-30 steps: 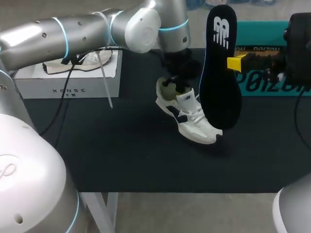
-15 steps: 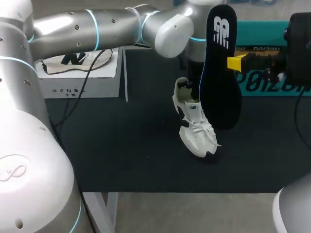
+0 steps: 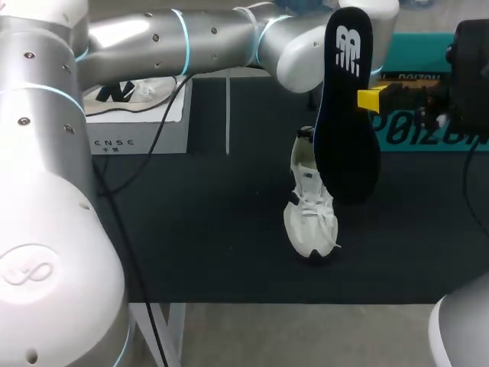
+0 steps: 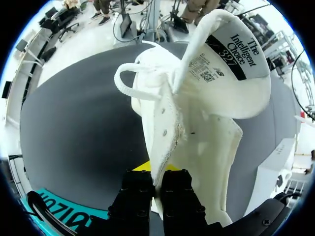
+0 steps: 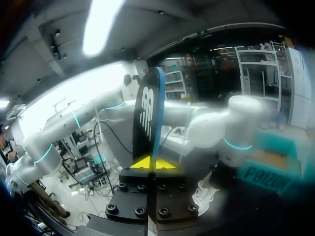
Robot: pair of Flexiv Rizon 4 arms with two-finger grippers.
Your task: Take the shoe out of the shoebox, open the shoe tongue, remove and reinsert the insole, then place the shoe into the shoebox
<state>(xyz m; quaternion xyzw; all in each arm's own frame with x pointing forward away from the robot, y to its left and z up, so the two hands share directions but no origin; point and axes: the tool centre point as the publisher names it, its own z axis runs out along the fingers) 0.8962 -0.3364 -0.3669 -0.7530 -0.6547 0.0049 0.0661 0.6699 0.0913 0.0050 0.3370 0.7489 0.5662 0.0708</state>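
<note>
Over black mat [image 3: 191, 229], left jaws clamp shoe [image 3: 309, 206], toe nearward; right jaws clamp upright insole [image 3: 345, 107].

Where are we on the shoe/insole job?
Done: shoe is out, tongue pulled open, insole removed. In hand: right claw holds the insole upright; left claw grips the shoe's collar. Left: reinsert insole, box the shoe.

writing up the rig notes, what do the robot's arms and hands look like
The left arm is silver rounded tubing with light blue rings at the joints and a black cable hanging off it. The right arm shows a black block. The left hand and right hand are black, bolted, yellow-tipped.
</note>
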